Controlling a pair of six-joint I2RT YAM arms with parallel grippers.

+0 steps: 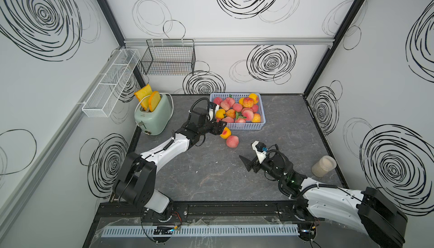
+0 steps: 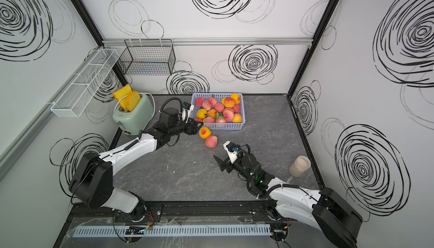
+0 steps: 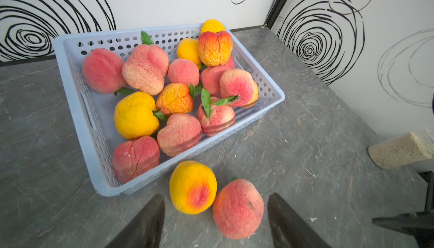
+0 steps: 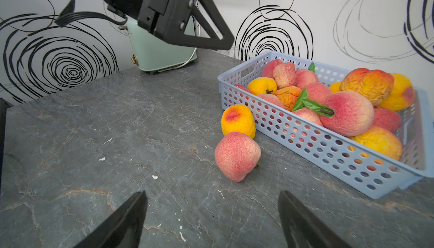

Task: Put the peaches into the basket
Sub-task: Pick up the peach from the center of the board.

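**Left wrist view: two loose peaches, a heaped basket, two arms aimed at one spot**

Most of the bench is bare, and it looks hard and smooth. I'd expect any round fruit that gets nudged to roll.

The basket stands toward the back wall. It is already piled with peaches, some riding above its low rim. One more dropped on that heap could easily tumble back out.

The left fingers hang above the bench by the basket's near corner, partly spread and holding nothing. The right fingers sit nearer the front, spread wide and also empty, pointing at the same fruit. If both arms go in together, they could clash.

Two peaches remain outside. The yellow peach lies just beside the basket's front wall, perhaps touching it. The pink peach rests against the yellow one on the open side.

They leave no gap for a finger to slip between them. A grab at either one will likely shove the other away. The basket wall also crowds any finger going for the yellow one.
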